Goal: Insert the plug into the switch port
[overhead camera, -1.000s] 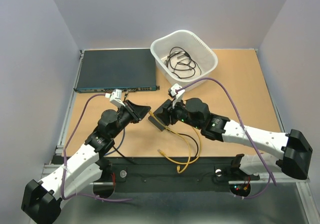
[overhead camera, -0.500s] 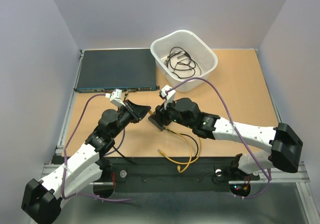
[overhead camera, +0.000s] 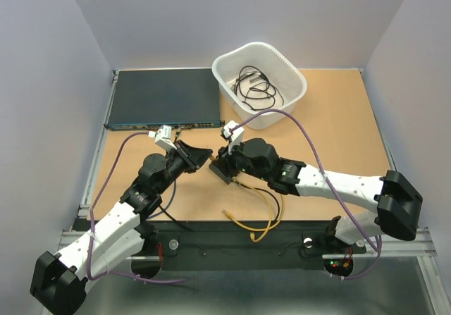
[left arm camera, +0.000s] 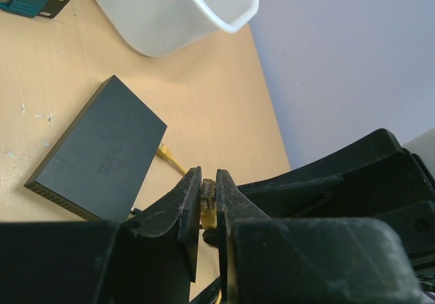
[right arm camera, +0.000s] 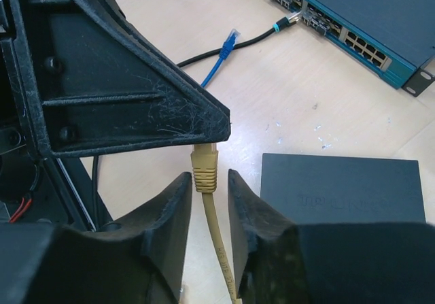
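Yellow plug (left arm camera: 209, 207) pinched in the left claw (left arm camera: 209, 179), near the flat black box (left arm camera: 102, 151)
The right claw (right arm camera: 206, 181) stands parted astride the plug's ribbed rubber boot (right arm camera: 204, 164). The plug is clear of the matte box, whose switch port (left arm camera: 64, 200) row is too small to make out

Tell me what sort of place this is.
Probably a robotics lab test cell for network cabling: a wooden tabletop boxed in by plain pale walls, a wide dark rack-style network unit, and a white plastic tub of black cables.
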Controlling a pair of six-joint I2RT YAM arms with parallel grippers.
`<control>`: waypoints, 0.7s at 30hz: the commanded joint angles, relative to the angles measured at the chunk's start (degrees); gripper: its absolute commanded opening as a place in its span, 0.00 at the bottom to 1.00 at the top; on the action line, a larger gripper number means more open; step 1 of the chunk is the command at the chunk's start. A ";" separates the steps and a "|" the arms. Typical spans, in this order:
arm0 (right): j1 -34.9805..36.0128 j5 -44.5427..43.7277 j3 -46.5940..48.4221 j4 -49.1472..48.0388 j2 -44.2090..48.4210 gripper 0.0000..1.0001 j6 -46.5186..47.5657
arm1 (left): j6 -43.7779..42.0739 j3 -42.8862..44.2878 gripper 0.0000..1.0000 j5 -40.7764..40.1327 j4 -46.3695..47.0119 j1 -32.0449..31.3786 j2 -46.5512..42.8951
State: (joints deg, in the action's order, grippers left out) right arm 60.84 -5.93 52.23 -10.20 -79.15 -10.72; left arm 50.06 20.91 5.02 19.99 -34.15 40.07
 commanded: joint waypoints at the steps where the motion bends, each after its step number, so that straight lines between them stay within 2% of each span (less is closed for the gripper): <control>1: 0.60 -1.01 3.41 -3.34 -0.56 0.30 0.17 | 0.12 1.77 0.00 -0.53 3.13 -0.21 0.00; 5: 0.60 -1.27 3.58 -3.51 -1.35 0.26 0.00 | 0.04 1.68 0.00 -0.53 3.13 -0.21 0.00; 8: 0.60 -1.36 3.93 -3.60 -1.79 0.19 0.00 | 0.12 1.51 0.00 -0.45 3.13 -0.21 0.00; 13: 0.60 -1.62 3.32 -4.22 -1.71 0.01 0.00 | 0.03 1.16 0.00 -0.18 3.48 -0.21 -0.70; 18: 0.60 -0.22 0.25 -7.98 0.22 0.00 -0.44 | -0.58 0.36 0.01 0.34 4.18 -0.21 -2.10; 19: 0.60 0.30 -0.37 -8.61 0.75 0.01 -0.62 | -0.75 0.36 0.05 0.69 4.18 -0.21 -2.19; 20: 0.51 0.74 -1.76 -9.13 1.80 0.00 -0.70 | -0.93 0.28 0.16 0.78 4.18 -0.21 -2.37; 21: 0.60 1.27 -2.30 -9.66 2.33 0.00 -0.79 | -1.02 0.28 0.21 0.87 4.18 -0.21 -2.72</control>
State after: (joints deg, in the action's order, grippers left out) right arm 60.86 -5.76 51.94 -13.43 -80.25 -10.90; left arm 49.80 20.91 4.25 20.14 -34.06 39.29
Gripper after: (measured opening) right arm 0.191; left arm 0.218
